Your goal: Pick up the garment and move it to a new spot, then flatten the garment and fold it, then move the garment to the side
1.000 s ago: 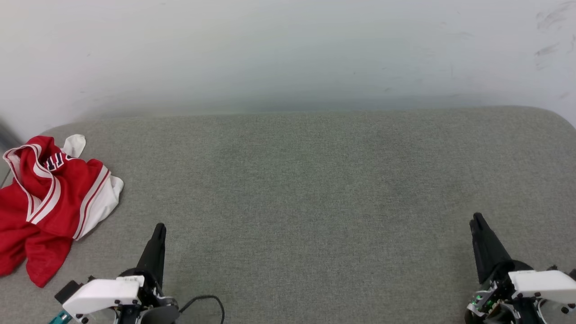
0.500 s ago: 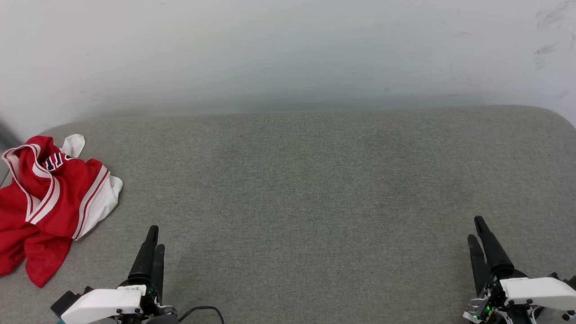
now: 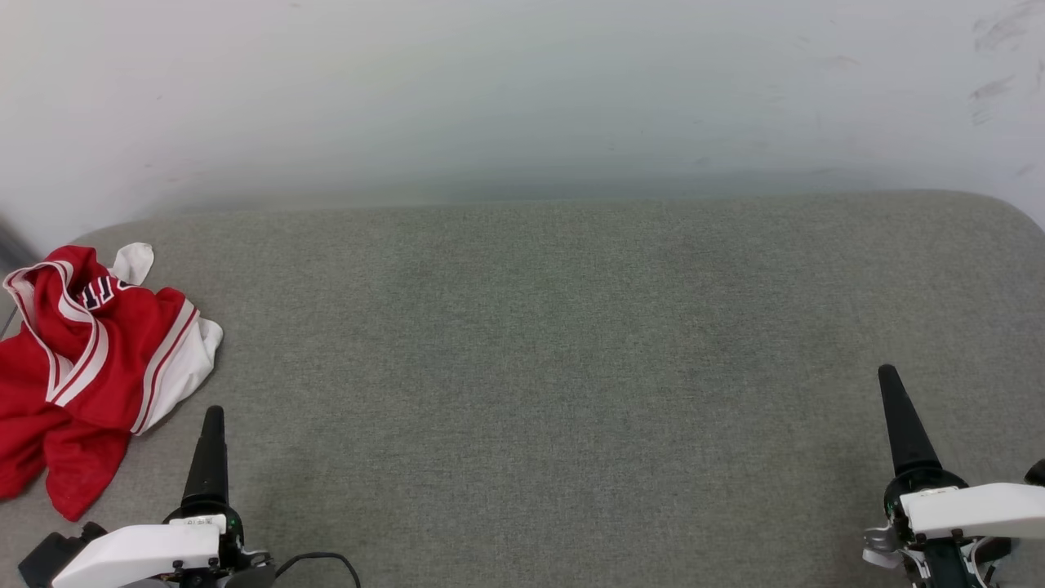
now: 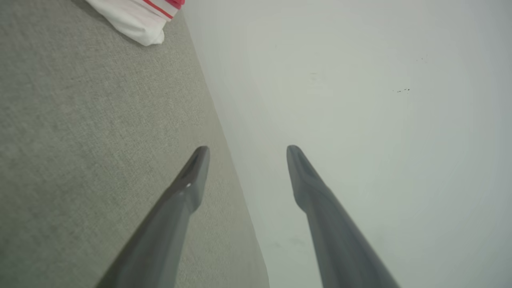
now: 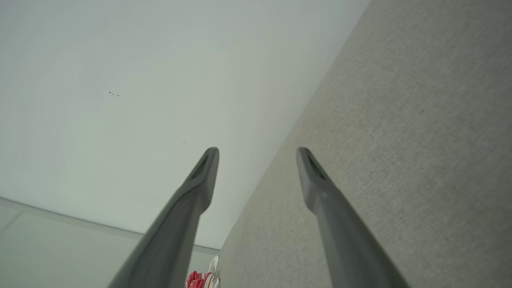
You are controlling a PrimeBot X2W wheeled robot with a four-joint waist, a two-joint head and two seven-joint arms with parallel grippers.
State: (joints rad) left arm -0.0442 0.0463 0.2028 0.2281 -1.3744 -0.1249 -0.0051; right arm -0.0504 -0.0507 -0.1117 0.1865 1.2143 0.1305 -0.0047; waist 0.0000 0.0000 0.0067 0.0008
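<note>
Looking down on a grey fabric surface [image 3: 555, 327] pushed up against a white wall [image 3: 522, 90] along its far edge. Spotting the garment [image 3: 90, 367] way over at the left edge, dumped in a crumpled heap: red mesh, white-and-red striped trim, and a white sleeve poking out toward the middle. Can just make out a bit of black lettering near the top of the pile, can't read it though. Can't tell whether any of it hangs off the left edge.

Got the left gripper [image 3: 211, 425] near the front edge, close to the heap but not touching it. From the left wrist, showing fingers [image 4: 188, 192] spread wide with nothing between them.

Same deal with the right gripper [image 3: 894, 392] over by the front right corner, well apart from the garment, showing fingers [image 5: 320, 188] splayed and pinching nothing.

Also catching a black cable [image 3: 322, 563] looping at the front edge beside the left gripper.
</note>
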